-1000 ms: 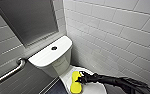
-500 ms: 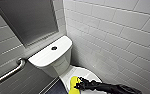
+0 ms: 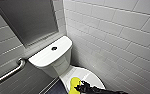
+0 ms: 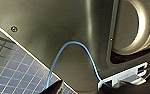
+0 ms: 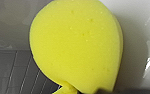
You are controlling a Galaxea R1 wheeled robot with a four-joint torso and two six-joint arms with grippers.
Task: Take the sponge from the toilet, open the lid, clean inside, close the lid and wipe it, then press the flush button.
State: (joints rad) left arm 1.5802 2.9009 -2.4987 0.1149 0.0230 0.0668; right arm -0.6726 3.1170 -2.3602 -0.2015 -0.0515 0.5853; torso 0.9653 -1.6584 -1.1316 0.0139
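The white toilet (image 3: 53, 62) stands in the corner, with the dark round flush button (image 3: 54, 48) in the middle of its tank top. Below it the glossy lid (image 3: 89, 76) lies down over the bowl. My right gripper (image 3: 79, 88) reaches in from the lower right and is shut on the yellow sponge (image 3: 74, 83), which rests against the lid's left part. In the right wrist view the sponge (image 5: 76, 47) looms large and bulges, with the white lid (image 5: 141, 50) behind it.
A metal grab bar (image 3: 8, 73) runs along the wall left of the tank. White tiled wall (image 3: 111, 37) stands close on the right. Dark floor (image 3: 57, 88) lies left of the bowl. The left wrist view shows blue-tiled floor (image 4: 11, 72) and a blue cable (image 4: 73, 50).
My right gripper has slid the sponge a little across the lid, toward its front edge. The toilet and the camera have stayed put.
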